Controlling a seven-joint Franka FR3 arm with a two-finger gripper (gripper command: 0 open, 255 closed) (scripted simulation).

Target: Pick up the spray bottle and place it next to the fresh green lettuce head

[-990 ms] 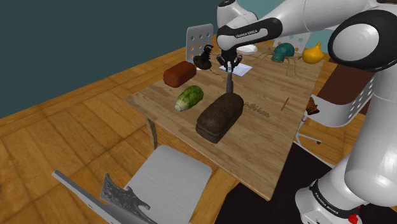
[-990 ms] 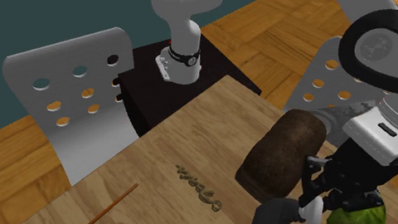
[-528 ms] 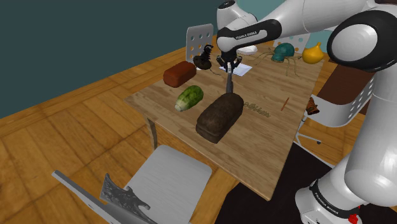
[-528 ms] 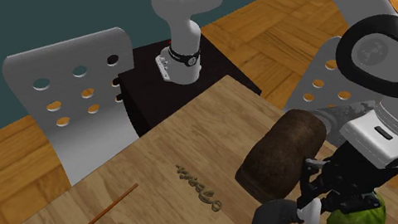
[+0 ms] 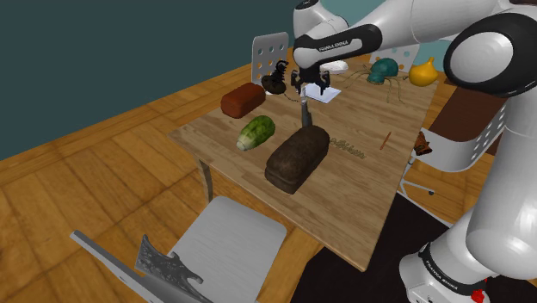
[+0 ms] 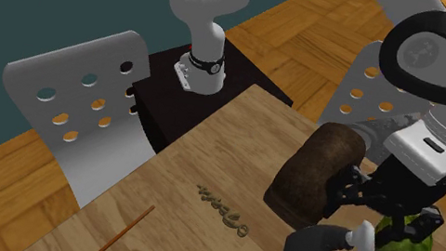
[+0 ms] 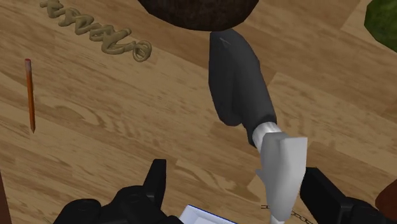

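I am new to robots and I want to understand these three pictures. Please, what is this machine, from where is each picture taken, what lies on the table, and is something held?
The machine is a white robot arm with a black two-finger pincer. One picture looks down from beside its stand. One looks across the wooden table toward that stand. One comes from a camera just behind the pincer. On the table lie a dark loaf, a green lettuce head, a reddish-brown loaf, a pencil and a spray bottle with a dark body and white head. The pincer hangs over the bottle's head with its fingers apart, not clasping it, so nothing is held.
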